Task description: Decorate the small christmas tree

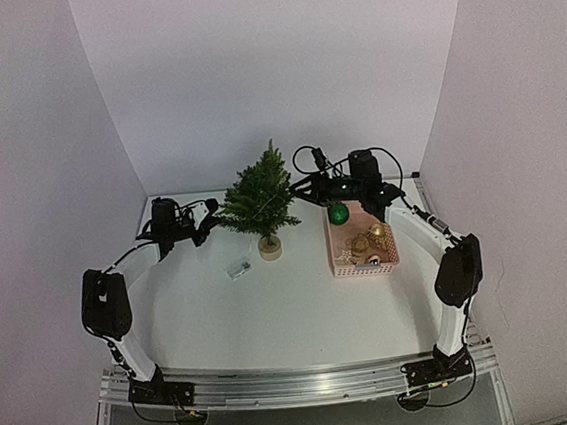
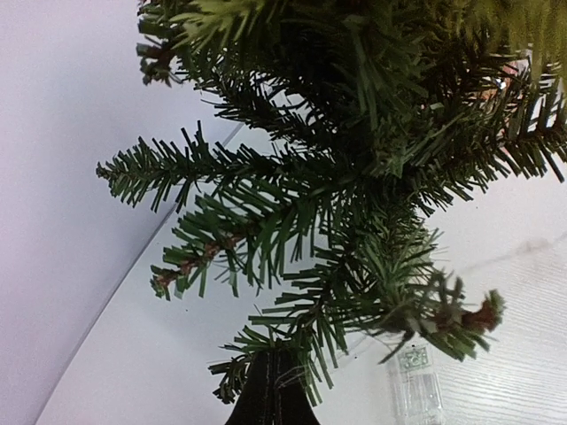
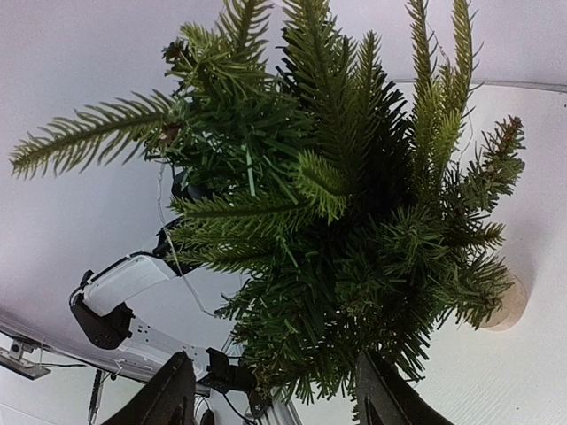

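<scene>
The small christmas tree (image 1: 260, 200) stands on its pale round base (image 1: 270, 246) at the middle back of the table. My left gripper (image 1: 207, 223) is at the tree's lower left branches. In the left wrist view its fingers (image 2: 273, 394) are pressed together among the needles, with a thin silvery light wire running over the tips. My right gripper (image 1: 301, 189) is at the tree's right side. Its two dark fingers (image 3: 173, 394) stand wide apart, with branch tips (image 3: 310, 354) hanging just ahead of the gap and nothing gripped. The tree (image 3: 337, 204) fills that view.
A pink basket (image 1: 392, 247) right of the tree holds gold ornaments (image 1: 367, 243), with a green ball (image 1: 339, 212) at its far end. A small clear battery box (image 1: 237, 269) lies left of the tree's base. White walls close in the back and sides.
</scene>
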Controlling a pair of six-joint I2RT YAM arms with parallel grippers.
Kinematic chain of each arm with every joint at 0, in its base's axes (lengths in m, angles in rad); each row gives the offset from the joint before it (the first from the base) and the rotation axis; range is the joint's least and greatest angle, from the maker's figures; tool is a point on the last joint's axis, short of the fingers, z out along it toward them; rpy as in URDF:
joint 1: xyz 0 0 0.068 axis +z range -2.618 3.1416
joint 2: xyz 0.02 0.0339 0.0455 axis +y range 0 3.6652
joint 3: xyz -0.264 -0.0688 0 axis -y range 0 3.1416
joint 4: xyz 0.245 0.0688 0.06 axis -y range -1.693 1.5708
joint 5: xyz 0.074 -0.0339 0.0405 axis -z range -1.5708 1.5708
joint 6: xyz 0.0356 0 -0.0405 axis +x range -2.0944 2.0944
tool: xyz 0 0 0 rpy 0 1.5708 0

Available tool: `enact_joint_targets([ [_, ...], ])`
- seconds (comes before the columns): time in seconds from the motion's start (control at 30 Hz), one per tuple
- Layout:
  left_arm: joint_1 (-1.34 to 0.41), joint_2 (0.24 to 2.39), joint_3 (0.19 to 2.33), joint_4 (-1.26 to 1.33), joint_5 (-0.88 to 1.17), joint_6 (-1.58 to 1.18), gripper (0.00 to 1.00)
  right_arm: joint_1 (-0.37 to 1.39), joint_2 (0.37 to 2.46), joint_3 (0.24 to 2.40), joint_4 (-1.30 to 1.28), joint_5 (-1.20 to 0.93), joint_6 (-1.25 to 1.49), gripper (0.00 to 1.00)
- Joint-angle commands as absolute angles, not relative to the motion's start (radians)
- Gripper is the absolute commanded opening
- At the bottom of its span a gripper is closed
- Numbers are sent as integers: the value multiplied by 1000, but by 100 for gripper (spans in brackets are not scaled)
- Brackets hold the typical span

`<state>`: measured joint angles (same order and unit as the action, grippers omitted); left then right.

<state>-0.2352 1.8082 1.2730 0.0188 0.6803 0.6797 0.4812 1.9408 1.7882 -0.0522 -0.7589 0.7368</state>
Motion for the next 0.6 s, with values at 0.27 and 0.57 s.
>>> enact_joint_targets([
  [0.27,-220,1748,1249,-48,682,614,54,483,1881,1778,-10,-738,720,63],
  [0.57,-123,1686,1253,-362,776,736,100,483,1836,1733,-7,-718,704,63],
])
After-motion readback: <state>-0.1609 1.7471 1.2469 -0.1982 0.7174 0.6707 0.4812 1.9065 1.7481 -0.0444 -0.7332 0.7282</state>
